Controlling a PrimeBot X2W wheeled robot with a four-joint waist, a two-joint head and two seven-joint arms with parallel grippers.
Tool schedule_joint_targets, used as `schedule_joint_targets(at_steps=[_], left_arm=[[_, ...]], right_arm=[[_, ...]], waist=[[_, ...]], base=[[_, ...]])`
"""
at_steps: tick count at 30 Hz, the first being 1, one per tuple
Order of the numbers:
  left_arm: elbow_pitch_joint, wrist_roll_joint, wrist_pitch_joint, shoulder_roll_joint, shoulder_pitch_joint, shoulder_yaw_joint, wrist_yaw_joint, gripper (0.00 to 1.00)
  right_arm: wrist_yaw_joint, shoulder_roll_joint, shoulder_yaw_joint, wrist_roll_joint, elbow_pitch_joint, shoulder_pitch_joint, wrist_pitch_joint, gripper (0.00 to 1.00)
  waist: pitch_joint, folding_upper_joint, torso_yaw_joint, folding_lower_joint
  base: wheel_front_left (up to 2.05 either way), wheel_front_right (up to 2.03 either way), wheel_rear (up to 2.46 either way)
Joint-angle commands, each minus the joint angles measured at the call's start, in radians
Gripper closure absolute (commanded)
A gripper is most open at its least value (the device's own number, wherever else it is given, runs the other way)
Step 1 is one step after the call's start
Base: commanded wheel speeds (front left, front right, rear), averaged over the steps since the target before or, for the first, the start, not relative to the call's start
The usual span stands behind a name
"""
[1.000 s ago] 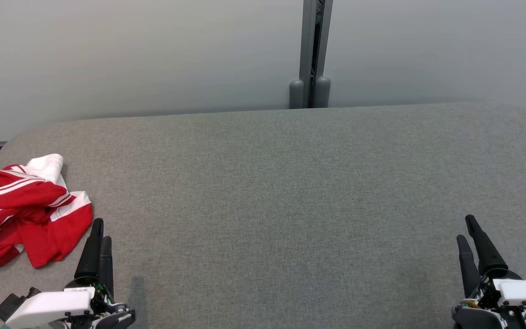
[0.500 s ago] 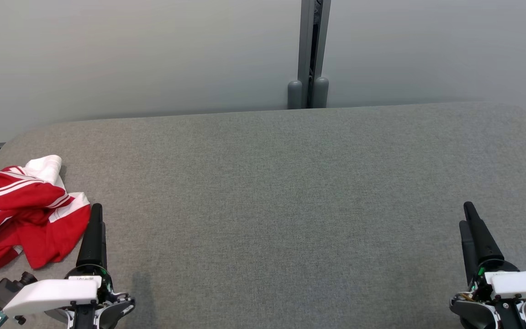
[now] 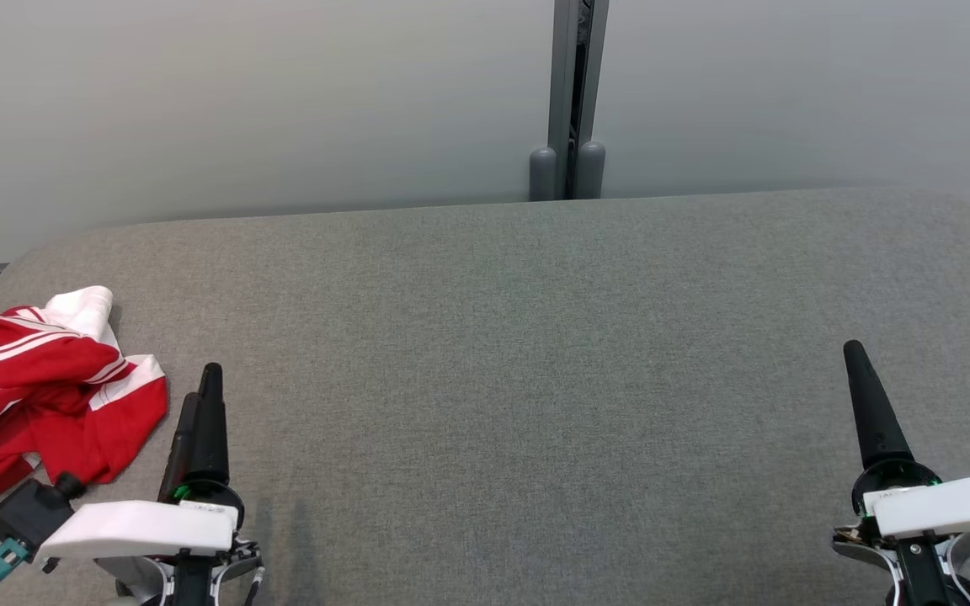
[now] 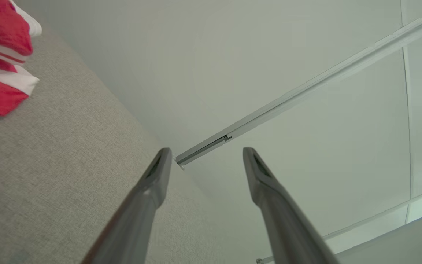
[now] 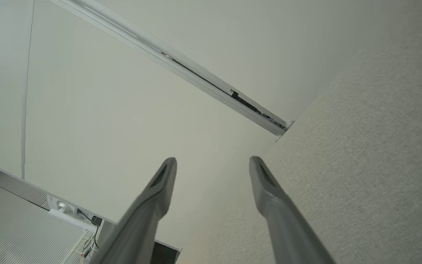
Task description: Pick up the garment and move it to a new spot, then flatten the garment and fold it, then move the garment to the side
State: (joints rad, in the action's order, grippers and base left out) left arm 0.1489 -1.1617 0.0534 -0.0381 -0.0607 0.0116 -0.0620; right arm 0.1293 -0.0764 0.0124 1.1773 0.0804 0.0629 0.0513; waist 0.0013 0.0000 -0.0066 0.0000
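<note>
The crumpled red garment [image 3: 39,396] is lying on the tabletop [image 3: 493,337] at the frame's left edge, just left of the left tool [image 3: 201,385] and far from the right tool [image 3: 854,349]. Both tools are gaping wide, holding nothing.

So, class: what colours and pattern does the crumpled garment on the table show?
The garment is red with white stripes and white trim, clearest in the head view.

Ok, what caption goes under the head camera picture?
Crumpled red-and-white garment lies at the left of the grey surface; left end effector and right end effector are open and empty.
</note>
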Motion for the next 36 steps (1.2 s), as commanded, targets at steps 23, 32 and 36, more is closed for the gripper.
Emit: schedule_joint_targets(at_steps=[23, 32, 36], left_arm=[[-0.017, 0.527, 0.081, -0.024, -0.026, -0.07, 0.071, 0.0], [-0.013, 0.633, 0.104, -0.025, -0.021, -0.084, 0.081, 0.0], [-0.012, 0.659, 0.112, -0.024, -0.019, -0.088, 0.083, 0.0]], right_arm=[[0.002, -0.025, 0.025, -0.557, -0.027, 0.01, 0.083, 0.0], [0.002, -0.005, 0.011, -0.693, -0.025, 0.004, 0.107, 0.0], [0.002, -0.007, 0.015, -0.721, -0.025, 0.002, 0.114, 0.0]], waist=[[0.001, 0.0, 0.0, 0.0], [0.0, 0.0, 0.001, 0.0], [-0.001, 0.0, 0.002, 0.0]], base=[[0.0, 0.0, 0.0], [0.0, 0.0, 0.0], [0.0, 0.0, 0.0]])
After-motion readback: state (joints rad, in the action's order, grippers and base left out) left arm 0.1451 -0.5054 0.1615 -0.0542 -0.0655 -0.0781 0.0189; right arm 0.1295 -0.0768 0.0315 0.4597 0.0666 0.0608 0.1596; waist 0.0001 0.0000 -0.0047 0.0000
